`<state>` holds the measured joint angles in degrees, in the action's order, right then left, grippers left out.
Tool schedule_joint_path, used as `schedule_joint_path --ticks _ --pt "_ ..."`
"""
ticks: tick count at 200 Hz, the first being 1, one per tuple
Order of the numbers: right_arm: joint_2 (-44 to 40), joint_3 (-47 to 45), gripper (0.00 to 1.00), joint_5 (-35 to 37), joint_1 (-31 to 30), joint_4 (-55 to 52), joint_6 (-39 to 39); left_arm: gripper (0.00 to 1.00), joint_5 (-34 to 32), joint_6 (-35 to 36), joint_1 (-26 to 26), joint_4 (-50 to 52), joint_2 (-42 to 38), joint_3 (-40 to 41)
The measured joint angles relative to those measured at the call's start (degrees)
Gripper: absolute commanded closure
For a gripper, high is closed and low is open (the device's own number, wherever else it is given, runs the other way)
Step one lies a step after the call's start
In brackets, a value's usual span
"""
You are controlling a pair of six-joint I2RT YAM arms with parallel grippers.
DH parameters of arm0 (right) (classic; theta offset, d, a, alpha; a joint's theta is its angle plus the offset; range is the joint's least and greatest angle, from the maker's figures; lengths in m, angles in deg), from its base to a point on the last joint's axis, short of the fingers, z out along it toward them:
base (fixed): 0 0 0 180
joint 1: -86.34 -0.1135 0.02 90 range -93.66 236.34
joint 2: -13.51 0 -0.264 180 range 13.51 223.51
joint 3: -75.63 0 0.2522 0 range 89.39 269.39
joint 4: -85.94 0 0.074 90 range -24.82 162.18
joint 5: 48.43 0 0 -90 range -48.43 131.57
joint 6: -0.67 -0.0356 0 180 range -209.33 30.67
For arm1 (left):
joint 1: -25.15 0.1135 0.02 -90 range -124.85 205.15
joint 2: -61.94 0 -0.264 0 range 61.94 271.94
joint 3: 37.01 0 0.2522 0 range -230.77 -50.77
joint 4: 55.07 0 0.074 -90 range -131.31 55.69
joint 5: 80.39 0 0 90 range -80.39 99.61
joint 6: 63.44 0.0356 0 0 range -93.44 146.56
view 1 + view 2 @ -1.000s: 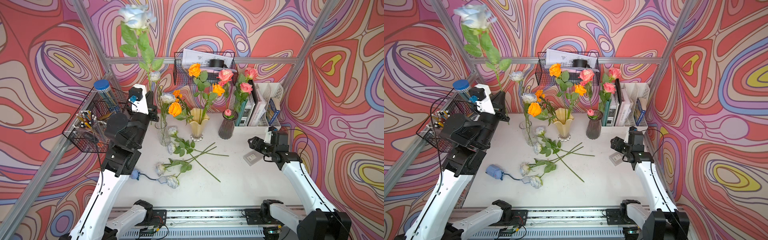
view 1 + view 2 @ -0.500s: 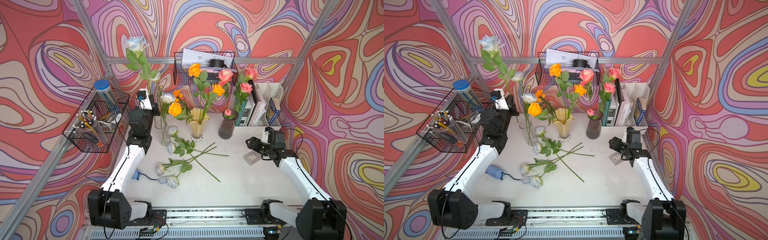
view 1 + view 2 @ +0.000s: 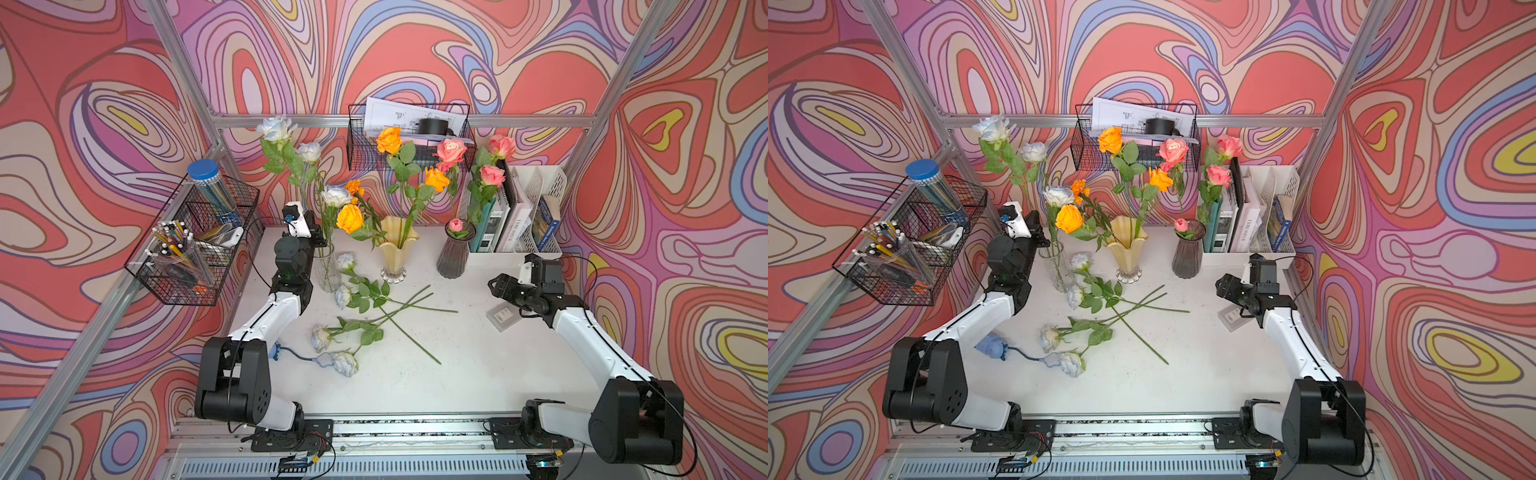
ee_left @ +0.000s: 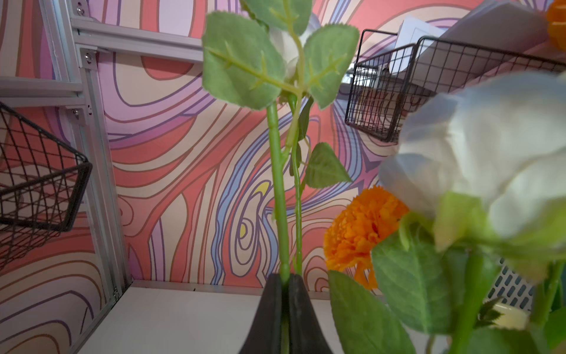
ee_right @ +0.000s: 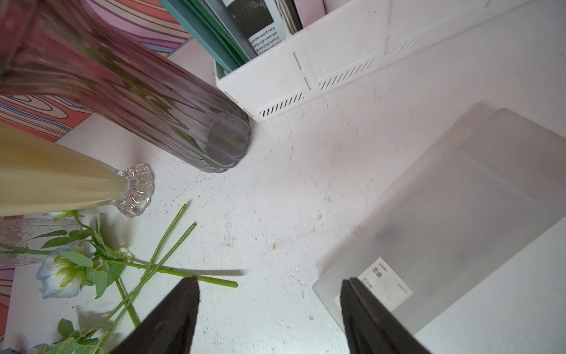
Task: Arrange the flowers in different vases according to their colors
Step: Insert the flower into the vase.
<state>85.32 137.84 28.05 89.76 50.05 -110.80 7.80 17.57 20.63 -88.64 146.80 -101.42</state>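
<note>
top views, left gripper (image 3: pixel 316 240): pinched shut on the stem of a tall white rose with green leafy stem (image 3: pixel 275 126), just over the rim of the clear glass cylinder vase (image 3: pixel 328 270).
top views, axis: stem near upright, vase mouth straight below the fingers; foot looks inside, can't confirm.
top views, table: four loose white roses (image 3: pixel 1073 297) flat beside that vase, blooms toward left arm, cut ends toward right arm.
top views, right gripper (image 3: pixel 1222 289): jaws wide, empty, over a frosted plastic box (image 3: pixel 1233 318), well apart from the flowers.
left wrist: black fingers (image 4: pixel 269 312) closed on the green stem, stem rising straight out of the grip; orange marigold (image 4: pixel 361 226) close by.
right wrist: wide gap, nothing between; dark purple ribbed vase (image 5: pixel 171 122) and yellow-amber vase with clear foot (image 5: pixel 55 180) ahead.
next, judged: open left, let stem settle; left arm nearer vase and loose blooms.
</note>
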Motion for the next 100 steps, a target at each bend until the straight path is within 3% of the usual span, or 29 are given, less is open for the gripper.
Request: schedule_joint_path --ticks 17,45,100 --pt "0.0 0.0 0.25 -0.9 0.0 0.5 0.0 0.62 -0.2 -0.8 0.0 -0.5 0.0 2.3" --pt "0.0 0.0 0.25 -2.3 0.0 1.2 0.1 0.46 -0.2 -1.6 0.0 2.2 -1.6 3.5" --pt "0.0 0.0 0.25 -5.6 0.0 2.4 0.2 0.42 -0.9 -1.5 -1.7 17.5 -16.2 2.7"
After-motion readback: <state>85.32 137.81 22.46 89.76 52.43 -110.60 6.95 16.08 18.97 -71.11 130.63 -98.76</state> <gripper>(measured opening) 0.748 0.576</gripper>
